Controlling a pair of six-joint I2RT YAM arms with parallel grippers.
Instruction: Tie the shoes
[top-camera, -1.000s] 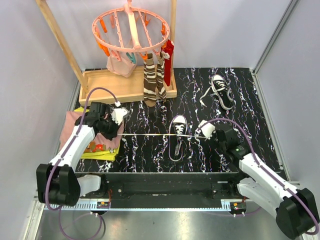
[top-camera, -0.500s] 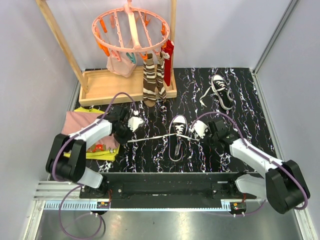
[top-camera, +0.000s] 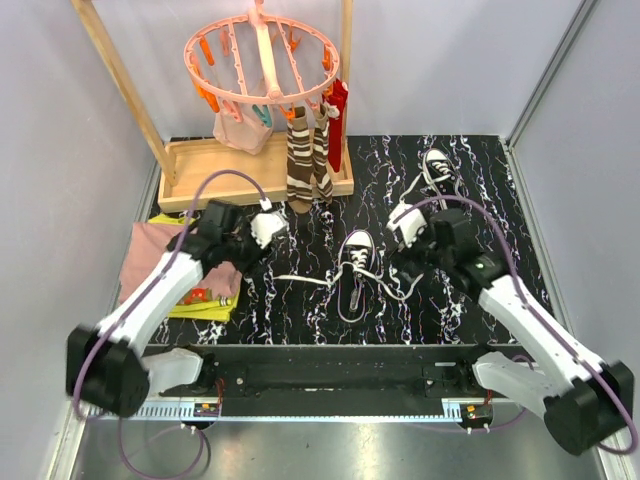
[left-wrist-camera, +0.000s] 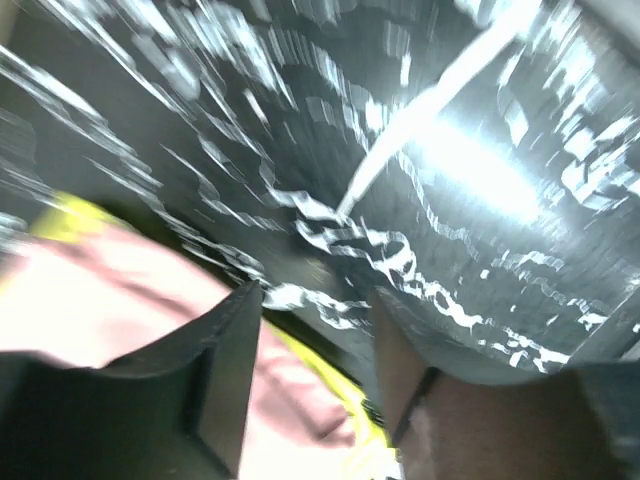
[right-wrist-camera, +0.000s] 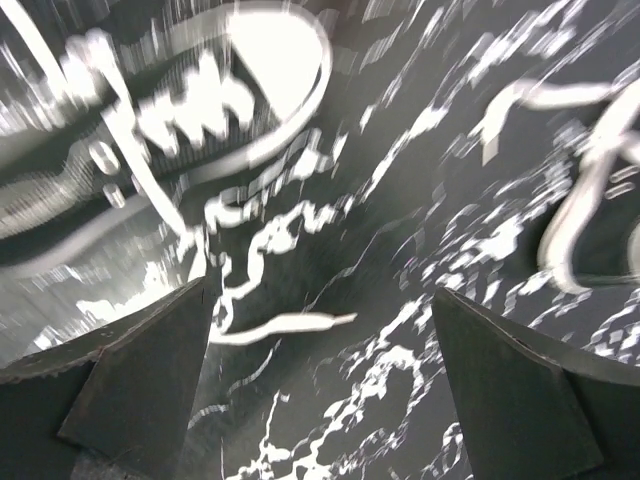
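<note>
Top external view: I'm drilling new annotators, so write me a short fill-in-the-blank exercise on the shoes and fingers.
The table carries ___ black shoes: the near shoe and the far shoe. The near shoe's laces are ___ in colour. The right fingers stand wide apart and grip ___. The striped socks hang from a ___ peg hanger.
Missing: two; white; nothing; pink.

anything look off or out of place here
The near sneaker is untied, its white laces sprawled loose to both sides. The other sneaker lies apart at the back right, laces loose too.
</note>
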